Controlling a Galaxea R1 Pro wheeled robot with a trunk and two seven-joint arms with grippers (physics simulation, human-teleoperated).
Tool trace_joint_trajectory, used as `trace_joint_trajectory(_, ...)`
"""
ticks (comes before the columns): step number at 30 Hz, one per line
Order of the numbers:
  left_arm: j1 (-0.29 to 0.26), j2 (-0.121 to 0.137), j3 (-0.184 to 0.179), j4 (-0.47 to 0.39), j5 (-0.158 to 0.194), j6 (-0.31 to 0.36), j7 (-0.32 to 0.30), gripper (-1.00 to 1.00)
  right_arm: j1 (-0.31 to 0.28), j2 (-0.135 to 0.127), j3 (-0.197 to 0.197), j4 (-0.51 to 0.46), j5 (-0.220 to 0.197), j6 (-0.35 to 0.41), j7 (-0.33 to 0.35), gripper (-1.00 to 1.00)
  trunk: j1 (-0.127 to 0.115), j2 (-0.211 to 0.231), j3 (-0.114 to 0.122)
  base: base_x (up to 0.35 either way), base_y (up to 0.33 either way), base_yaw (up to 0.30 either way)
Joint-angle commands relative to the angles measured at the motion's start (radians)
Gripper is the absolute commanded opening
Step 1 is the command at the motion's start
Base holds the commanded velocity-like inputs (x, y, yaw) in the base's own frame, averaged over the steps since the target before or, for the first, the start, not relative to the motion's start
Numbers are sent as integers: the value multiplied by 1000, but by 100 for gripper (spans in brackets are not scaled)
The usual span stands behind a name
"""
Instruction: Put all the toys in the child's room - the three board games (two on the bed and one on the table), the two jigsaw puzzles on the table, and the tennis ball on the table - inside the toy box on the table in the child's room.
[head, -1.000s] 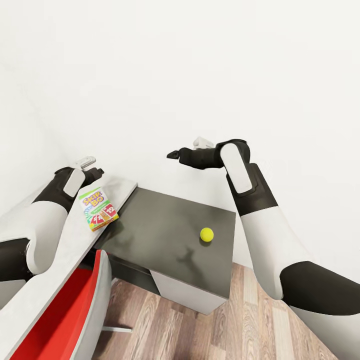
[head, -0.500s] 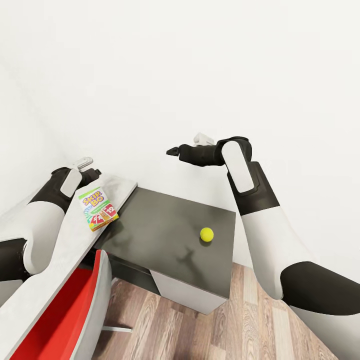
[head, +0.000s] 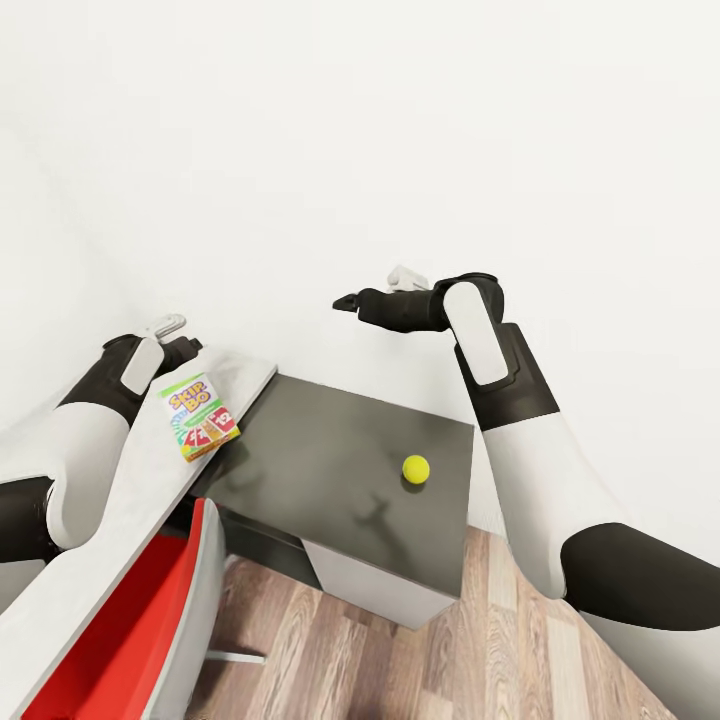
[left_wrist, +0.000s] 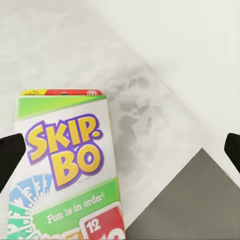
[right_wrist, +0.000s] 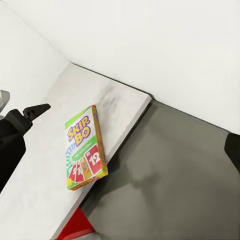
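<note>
while your left tool (head: 185, 345) hangs wide open and empty just over the skip-bo game (head: 201, 416), the box lies flat near the end of the white desk (head: 120, 500). your right tool (head: 345, 301) is up in the air by the wall, holding nothing; you cannot tell how far it is open. the tennis ball (head: 416, 468) sits on the dark grey lower top (head: 330, 470), well apart from the game.

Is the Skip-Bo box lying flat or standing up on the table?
Lying flat. The Skip-Bo box rests face up on the white table top near its end, with the printed front fully visible from above.
</note>
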Motion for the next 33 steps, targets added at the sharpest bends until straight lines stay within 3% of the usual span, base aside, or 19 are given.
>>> trace_joint_trajectory(1, -1, 0, 0, -2, 9, 3, 7, 100, -1, 0, 0, -1, -11, 2, -10, 100, 1, -2, -2, 0, 0, 187)
trace_joint_trajectory(10, 1, 3, 1, -2, 7, -4, -2, 100, -1, 0, -2, -1, -11, 2, -10, 100, 1, -2, -2, 0, 0, 188)
trace_joint_trajectory(26, 1, 6, 2, -2, 7, -5, -6, 100, -1, 0, -1, -1, -6, 2, -10, 100, 1, -2, -2, 0, 0, 15)
trace_joint_trajectory(30, 11, 29, 22, -24, 29, 18, -28, 100, -2, 0, 22, -23, -31, -16, -8, 100, 1, -2, -2, 0, 0, 0)
trace_joint_trajectory(33, 0, 32, 11, -41, 45, 23, -45, 100, -1, 0, 19, -28, -48, -12, -5, 100, 1, -2, -2, 0, 0, 0)
